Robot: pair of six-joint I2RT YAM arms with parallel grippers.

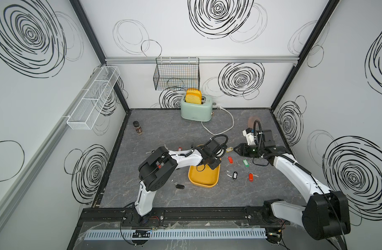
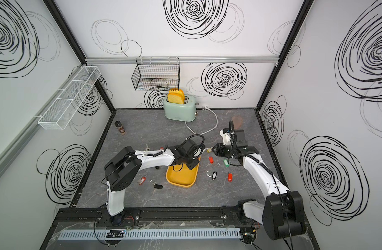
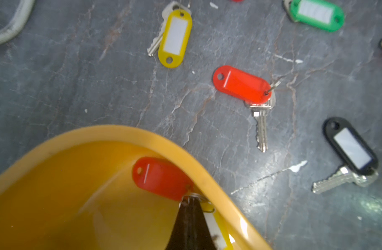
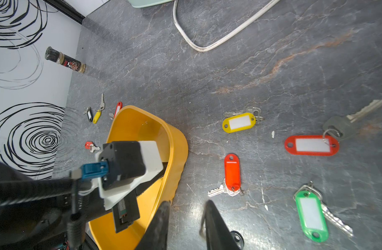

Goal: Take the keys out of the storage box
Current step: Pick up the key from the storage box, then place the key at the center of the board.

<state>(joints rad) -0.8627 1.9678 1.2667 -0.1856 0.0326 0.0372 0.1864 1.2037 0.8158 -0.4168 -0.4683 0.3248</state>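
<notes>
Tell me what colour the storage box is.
The storage box is orange-yellow; the left wrist view shows it best.

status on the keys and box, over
Left end effector shut on red-tagged key ring, inside storage box. Right end effector open, empty, beside box. Yellow-tagged key also in box, partly under left end effector.

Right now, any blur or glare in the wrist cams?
Left wrist view: storage box, the red-tagged key inside it and the left gripper look soft; keys on the table are sharper. Right wrist view: sheen on the table by the open right gripper.
</notes>
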